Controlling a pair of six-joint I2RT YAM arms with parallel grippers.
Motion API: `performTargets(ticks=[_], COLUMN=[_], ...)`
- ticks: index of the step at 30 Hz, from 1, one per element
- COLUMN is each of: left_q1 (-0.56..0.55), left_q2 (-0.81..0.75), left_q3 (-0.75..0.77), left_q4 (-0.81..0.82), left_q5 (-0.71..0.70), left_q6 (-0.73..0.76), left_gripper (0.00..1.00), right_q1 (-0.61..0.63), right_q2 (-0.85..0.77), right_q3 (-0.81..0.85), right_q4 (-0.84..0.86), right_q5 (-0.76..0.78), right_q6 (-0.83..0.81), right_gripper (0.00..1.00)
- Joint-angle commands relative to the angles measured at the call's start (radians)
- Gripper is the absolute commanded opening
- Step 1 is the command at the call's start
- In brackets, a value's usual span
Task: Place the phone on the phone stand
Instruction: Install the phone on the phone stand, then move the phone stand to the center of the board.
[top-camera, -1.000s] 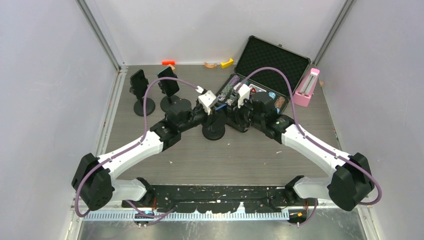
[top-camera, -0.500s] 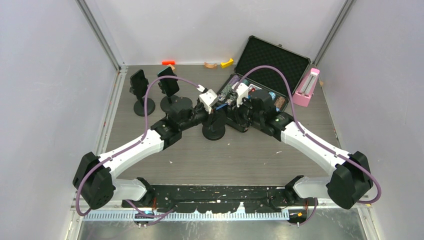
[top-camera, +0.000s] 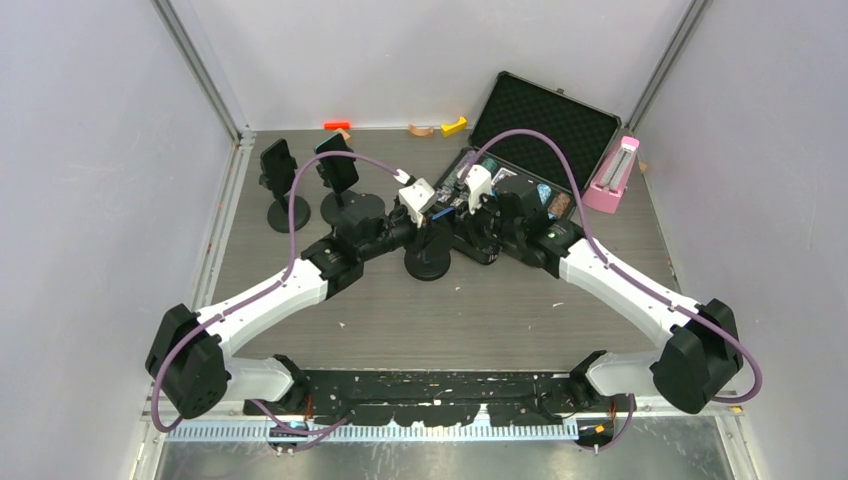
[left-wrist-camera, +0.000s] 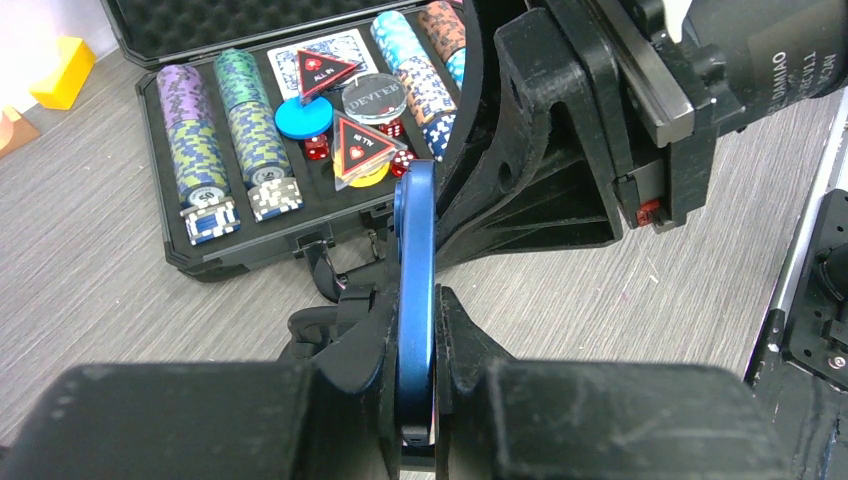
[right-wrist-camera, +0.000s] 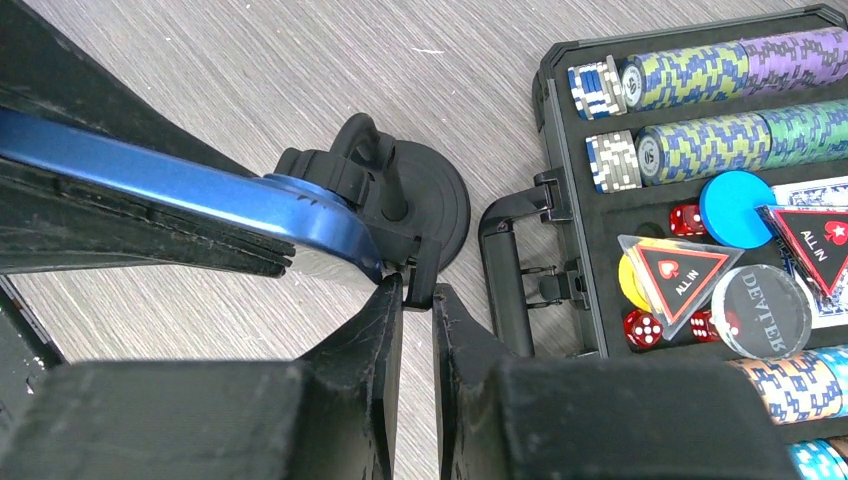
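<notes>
A blue phone stands on its edge, pinched between the fingers of my left gripper, which is shut on it. The phone hangs just above the black phone stand, whose round base rests mid-table. In the right wrist view the phone slants in from the left, its corner next to the stand's holder. My right gripper is shut on a thin black tab of that holder. In the top view both grippers meet over the stand, left and right.
An open black case of poker chips, dice and cards lies right behind the stand. Two other stands stand at the back left. A pink object is at the back right, with small coloured blocks by the rear wall.
The right wrist has shifted slightly left toward the stand. The left gripper with the phone has edged a little right. Both grips are unchanged.
</notes>
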Motion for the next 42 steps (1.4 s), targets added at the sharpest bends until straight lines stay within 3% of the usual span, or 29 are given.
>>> performTargets(ticks=[1, 14, 25, 35, 42], left_q1=[0.056, 0.056, 0.058, 0.058, 0.058], left_q2=[0.017, 0.025, 0.014, -0.007, -0.027], left_q3=[-0.005, 0.001, -0.009, 0.035, 0.073], left_q4=[-0.161, -0.161, -0.145, -0.176, -0.21], left_q5=[-0.154, -0.114, -0.081, -0.052, -0.018], left_q6=[0.064, 0.056, 0.061, 0.086, 0.103], left_gripper=[0.0, 0.0, 0.0, 0.45, 0.51], right_q1=[0.001, 0.0, -0.001, -0.045, -0.077], right_q2=[-0.008, 0.008, -0.018, -0.078, -0.092], right_q3=[0.063, 0.083, 0.083, 0.007, -0.03], right_q4=[-0.111, -0.131, -0.144, -0.119, -0.096], right_q5=[-0.004, -0.058, -0.058, -0.089, -0.114], right_q6=[-0.039, -0.026, -0.051, -0.063, -0.06], right_gripper=[0.15, 0.39, 0.43, 0.45, 0.45])
